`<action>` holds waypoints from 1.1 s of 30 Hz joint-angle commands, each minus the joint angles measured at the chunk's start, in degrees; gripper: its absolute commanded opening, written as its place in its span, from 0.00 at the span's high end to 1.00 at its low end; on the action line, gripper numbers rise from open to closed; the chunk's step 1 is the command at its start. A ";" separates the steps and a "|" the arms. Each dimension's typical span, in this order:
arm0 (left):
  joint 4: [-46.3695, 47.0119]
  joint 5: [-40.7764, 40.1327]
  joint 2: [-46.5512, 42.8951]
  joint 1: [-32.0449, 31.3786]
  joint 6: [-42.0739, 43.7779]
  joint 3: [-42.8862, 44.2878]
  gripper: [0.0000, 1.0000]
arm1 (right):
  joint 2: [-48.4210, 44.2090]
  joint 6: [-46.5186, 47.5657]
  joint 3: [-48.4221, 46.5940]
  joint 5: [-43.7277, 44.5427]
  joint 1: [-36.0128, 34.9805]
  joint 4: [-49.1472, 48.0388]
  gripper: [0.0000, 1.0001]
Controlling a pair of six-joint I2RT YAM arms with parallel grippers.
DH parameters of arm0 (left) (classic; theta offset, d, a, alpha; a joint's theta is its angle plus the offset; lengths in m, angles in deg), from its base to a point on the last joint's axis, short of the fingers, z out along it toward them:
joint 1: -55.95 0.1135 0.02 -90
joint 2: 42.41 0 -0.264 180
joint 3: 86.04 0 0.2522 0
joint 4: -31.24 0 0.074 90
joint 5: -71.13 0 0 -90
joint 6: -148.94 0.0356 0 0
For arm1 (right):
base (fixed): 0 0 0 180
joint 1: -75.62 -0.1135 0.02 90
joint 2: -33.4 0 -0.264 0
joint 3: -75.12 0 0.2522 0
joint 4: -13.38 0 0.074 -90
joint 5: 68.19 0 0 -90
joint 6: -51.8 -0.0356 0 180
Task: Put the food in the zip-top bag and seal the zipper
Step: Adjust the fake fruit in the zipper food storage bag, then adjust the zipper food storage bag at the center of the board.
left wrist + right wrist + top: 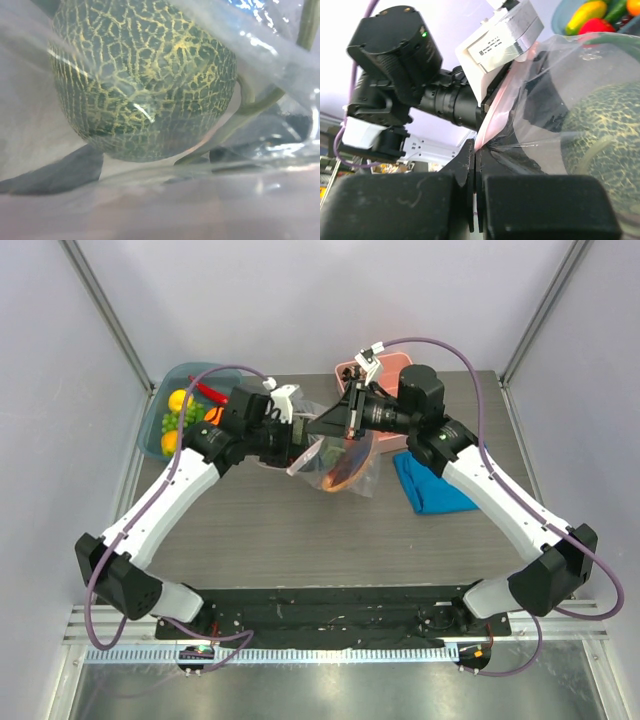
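Note:
A netted green melon (pixel 145 80) with a pale stem lies inside the clear zip-top bag (pixel 350 480), which is held up off the table. An orange-brown piece (pixel 345 470) also shows in the bag. My left gripper (pixel 296 447) reaches into the bag's mouth. Its dark fingers (pixel 55 172) show wide apart through the plastic under the melon, so it is open. My right gripper (pixel 476 165) is shut on the bag's pink zipper strip (pixel 492 120) and holds that edge up. More food fills a blue bowl (pixel 172 445) at the far left.
A folded blue cloth (pixel 430 490) lies to the right of the bag, under the right arm. A pink tray (pixel 345 370) sits at the back behind the right wrist. Grey walls close the table on three sides.

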 commanded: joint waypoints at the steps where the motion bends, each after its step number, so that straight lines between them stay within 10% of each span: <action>1: 6.70 8.55 -9.61 1.91 3.20 -1.49 0.08 | -1.01 0.06 1.45 5.78 3.54 -1.60 0.99; 5: 6.19 2.65 -7.96 1.82 1.27 -1.67 0.40 | -0.57 -0.65 2.24 5.34 3.36 -2.75 0.99; 6: 6.37 2.03 -7.86 1.82 0.91 -1.84 0.65 | -0.48 -0.65 2.33 5.42 3.36 -2.75 0.99; 11: 13.84 0.10 -10.06 1.04 -1.02 -6.77 1.00 | -0.57 -0.03 2.68 5.60 3.27 -2.57 0.99; 17: 16.64 5.10 -11.10 1.03 -1.98 -7.82 0.99 | -1.80 1.81 3.82 6.04 3.27 -1.87 0.99; 26: 7.35 -2.19 -14.01 8.14 -2.70 -3.61 0.48 | -2.33 2.69 5.23 5.78 3.27 -1.87 0.99; 33: 0.84 -2.99 -11.03 8.77 0.65 -5.62 0.29 | -1.62 2.08 5.84 5.60 3.27 -3.54 0.99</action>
